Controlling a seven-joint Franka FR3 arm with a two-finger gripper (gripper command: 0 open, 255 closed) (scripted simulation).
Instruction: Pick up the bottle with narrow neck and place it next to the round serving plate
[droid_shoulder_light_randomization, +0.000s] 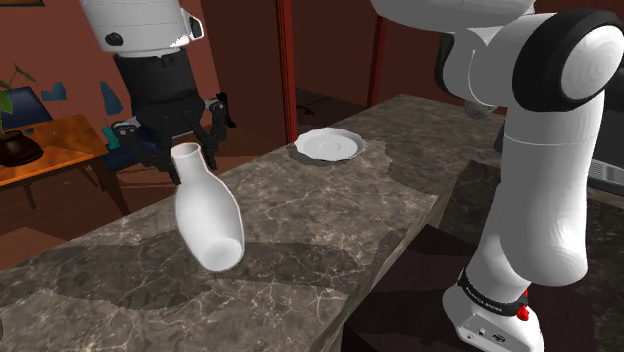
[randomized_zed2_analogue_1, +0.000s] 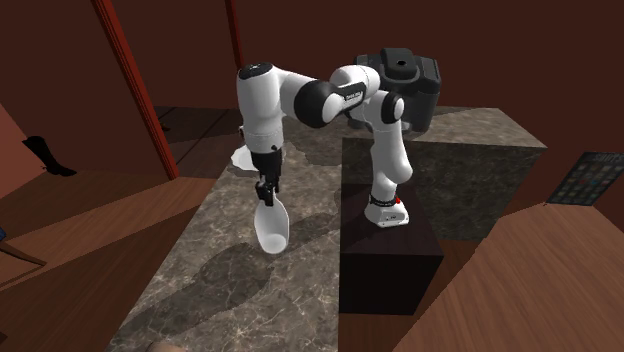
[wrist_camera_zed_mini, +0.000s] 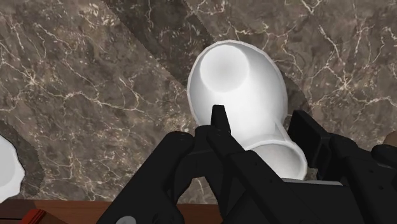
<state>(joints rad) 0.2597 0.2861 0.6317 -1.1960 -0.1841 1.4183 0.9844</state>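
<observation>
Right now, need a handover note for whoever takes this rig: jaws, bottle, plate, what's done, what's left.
Gripper: jaws shut on the neck of the white bottle.
Bottle: hangs tilted from the jaws over the dark veined counter. Its base is close to the surface; I cannot tell whether it is clear.
Round plate: on the counter toward the shoulder view's right, apart from the bottle.
Done: grasp.
Left: carry the bottle to the plate, set it down beside it, release.
</observation>
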